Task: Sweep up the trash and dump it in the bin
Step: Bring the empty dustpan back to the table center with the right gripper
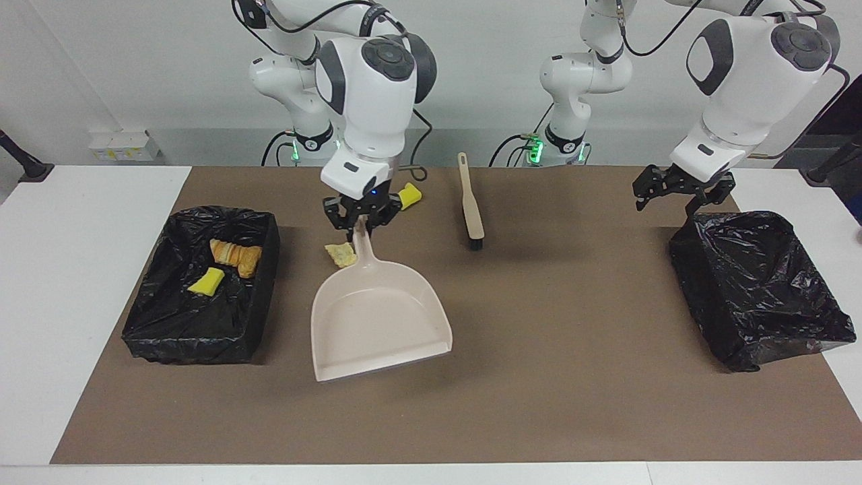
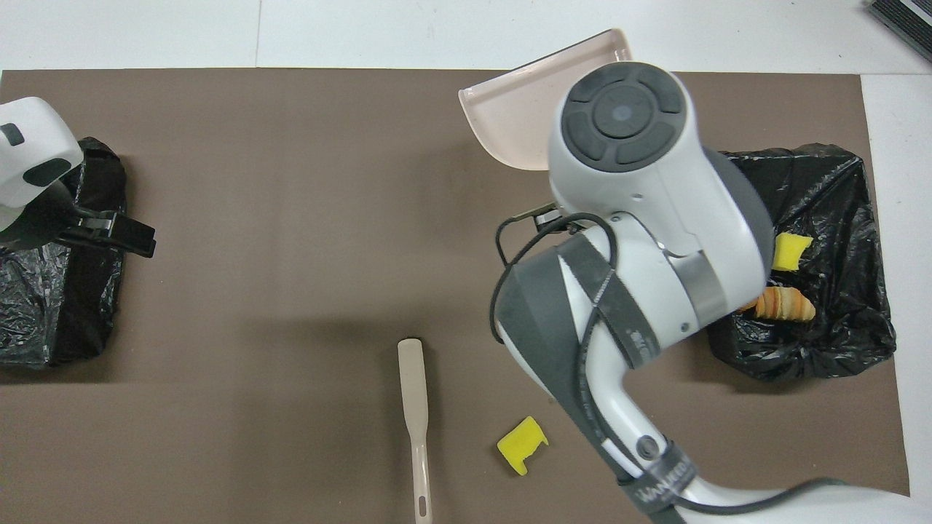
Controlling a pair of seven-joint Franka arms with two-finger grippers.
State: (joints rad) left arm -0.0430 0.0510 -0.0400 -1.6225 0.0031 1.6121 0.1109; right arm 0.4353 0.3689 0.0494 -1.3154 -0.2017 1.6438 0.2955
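Brown matting covers the counter (image 1: 539, 404). Right hand (image 1: 359, 222) clenches the stiff beige dustpan (image 1: 377, 323) by its handle over the middle; left hand (image 1: 677, 192), released, waits over the second bin (image 1: 761, 289). Trash (image 1: 342, 254), light and probably crumbly or spongy, lies loose beside the pan, some already in the lined bin (image 1: 202, 337).

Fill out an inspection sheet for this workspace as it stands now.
Surface: brown mat on white table.
Job's things: sponge chunk and pastry pieces in bin; sponge chunk and bread piece on the mat; dustpan; brush lying untouched.
Clutter: second bin at the left arm's end.
Grippers: right gripper shut on the dustpan's handle; left gripper open, waiting over the second bin's edge.
Cables: along both arms.
Surroundings: white wall.
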